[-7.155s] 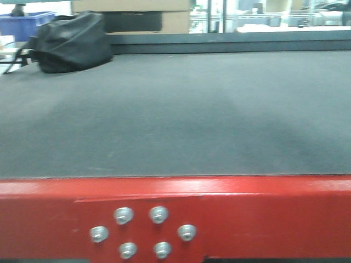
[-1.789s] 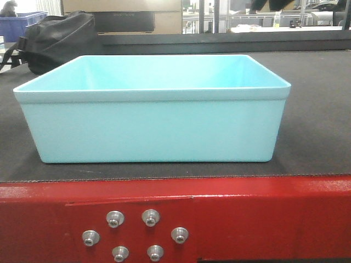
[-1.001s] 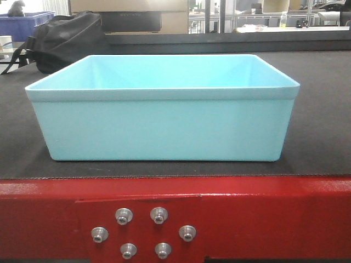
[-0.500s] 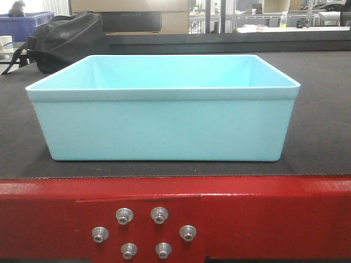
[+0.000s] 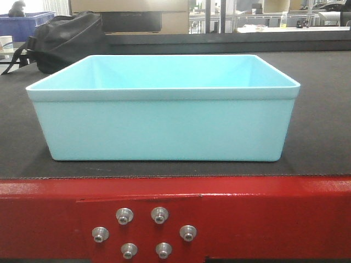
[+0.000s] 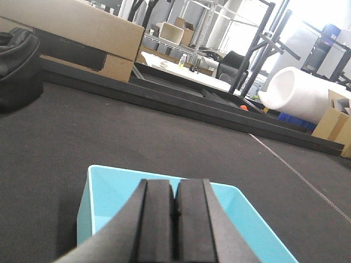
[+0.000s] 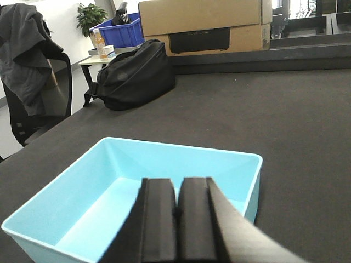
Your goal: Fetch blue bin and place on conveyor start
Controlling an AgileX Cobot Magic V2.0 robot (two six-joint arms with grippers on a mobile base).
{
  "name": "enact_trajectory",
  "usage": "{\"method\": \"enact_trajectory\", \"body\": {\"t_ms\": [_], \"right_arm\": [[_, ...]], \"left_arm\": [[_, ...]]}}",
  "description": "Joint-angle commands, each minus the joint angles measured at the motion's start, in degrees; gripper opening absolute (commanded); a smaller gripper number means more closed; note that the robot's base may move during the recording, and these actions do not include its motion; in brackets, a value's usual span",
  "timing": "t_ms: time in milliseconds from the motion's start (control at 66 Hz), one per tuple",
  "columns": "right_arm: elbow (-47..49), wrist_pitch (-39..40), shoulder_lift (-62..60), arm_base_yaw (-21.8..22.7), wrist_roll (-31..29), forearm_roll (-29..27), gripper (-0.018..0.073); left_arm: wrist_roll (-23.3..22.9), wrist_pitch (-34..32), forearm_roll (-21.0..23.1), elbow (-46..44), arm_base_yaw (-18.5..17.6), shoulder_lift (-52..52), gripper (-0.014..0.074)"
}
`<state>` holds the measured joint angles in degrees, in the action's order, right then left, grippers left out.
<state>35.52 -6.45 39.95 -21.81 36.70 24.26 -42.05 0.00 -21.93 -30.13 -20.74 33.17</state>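
Note:
The pale cyan blue bin point(image 5: 164, 126) stands upright and empty on the dark belt point(image 5: 321, 137) of the conveyor start, just behind the red frame plate point(image 5: 263, 213) with its silver bolts point(image 5: 159, 215). My left gripper point(image 6: 175, 186) is shut and empty, above the bin point(image 6: 109, 192). My right gripper point(image 7: 176, 183) is also shut and empty, above the bin's inside point(image 7: 98, 192). Neither gripper shows in the front view, and nothing touches the bin there.
A black bag point(image 5: 66, 41) lies on the belt at the back left, with a dark blue bin point(image 5: 22, 24) behind it. A cardboard box point(image 7: 203, 16) stands beyond the belt's far edge. A chair with a jacket point(image 7: 27, 82) stands left of the belt.
The belt was bare 7.2 s ago; the bin now stands on it. It shifted slightly right between 1.8 s and 1.0 s ago and has stayed still since.

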Motion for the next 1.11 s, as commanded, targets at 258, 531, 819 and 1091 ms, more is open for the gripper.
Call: {"method": "enact_trajectory", "body": {"t_ms": [258, 531, 819, 1091], "right_arm": [[-6.33, -1.06, -8.85, 9.25, -31.84, -12.79, -0.0166], [-22.07, 6.45, -22.3, 25.2, -37.77, -22.73, -0.0166], [-34.34, 6.81, -38.31, 26.67, -37.77, -25.12, -0.0166], [-35.52, 6.45, -39.95, 26.67, -37.89, -25.12, -0.0166]], "left_arm": [[-0.01, -1.12, 0.22, 0.08, 0.05, -0.32, -0.0111], [-0.01, -1.12, 0.22, 0.08, 0.05, -0.32, -0.0111], [-0.01, -1.12, 0.22, 0.08, 0.05, -0.32, -0.0111], [-0.01, -1.12, 0.22, 0.08, 0.05, -0.32, -0.0111]]}}
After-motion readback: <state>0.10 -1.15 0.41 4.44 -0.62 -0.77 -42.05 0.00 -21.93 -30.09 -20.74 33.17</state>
